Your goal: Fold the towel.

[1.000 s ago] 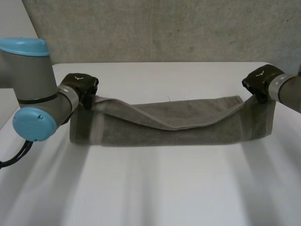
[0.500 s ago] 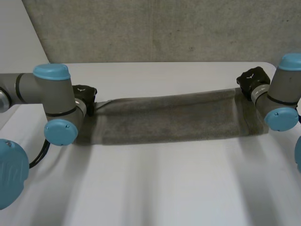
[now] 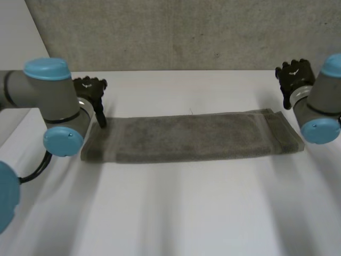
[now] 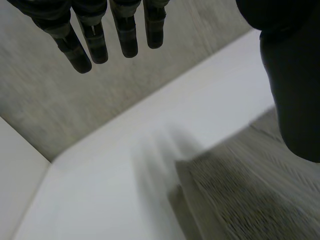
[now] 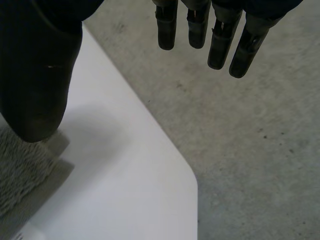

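On the white table [image 3: 176, 213]: the grey towel [image 3: 189, 137] lies flat as a long, narrow folded band, stretched from one arm across to the other.
Towel ends: the left end sits just beside the left arm's blue-capped joint, and the right end sits just beside the right arm's.
Left hand [image 3: 90, 90]: it hangs over the towel's far left corner, with one digit pointing down at that corner; I cannot tell whether it touches.
Left fingers [image 4: 95, 42]: straight and slightly spread, thumb held well apart, nothing between them.
Right hand [image 3: 294, 74]: it is lifted beyond the towel's far right corner, apart from the cloth.
Right fingers [image 5: 200, 27]: straight, thumb set wide, holding nothing; the towel's edge lies beneath the thumb tip.
Behind the table: a grey concrete wall [image 3: 176, 32].
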